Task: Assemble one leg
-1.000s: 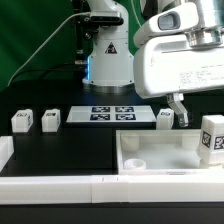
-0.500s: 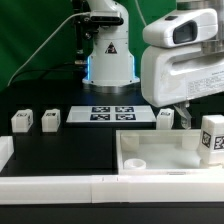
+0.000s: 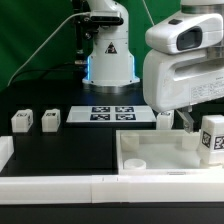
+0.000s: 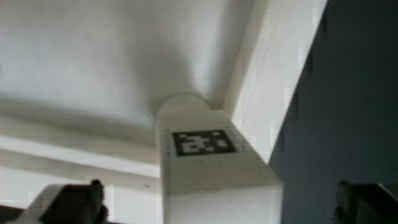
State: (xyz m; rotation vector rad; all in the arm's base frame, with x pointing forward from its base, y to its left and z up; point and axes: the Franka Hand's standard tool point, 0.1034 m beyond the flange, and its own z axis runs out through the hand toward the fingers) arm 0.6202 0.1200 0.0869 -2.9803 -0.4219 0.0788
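Marker board [image 3: 110,113] on blk table [image 3: 60,150].

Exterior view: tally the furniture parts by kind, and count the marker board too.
Legs: 4
Square panel: 1
Marker board: 1
Total: 6

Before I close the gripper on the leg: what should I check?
1. Gripper open: ok, fingers stand wide apart.
2. Small white plastic square post with a black-and-white tag centred between the fingers: ok in the wrist view.
3. Fingers clear of the post: ok, there is a gap on each side.
4. Fingers low enough to grasp: cannot tell.
5. Which post this is in the exterior view: cannot tell.
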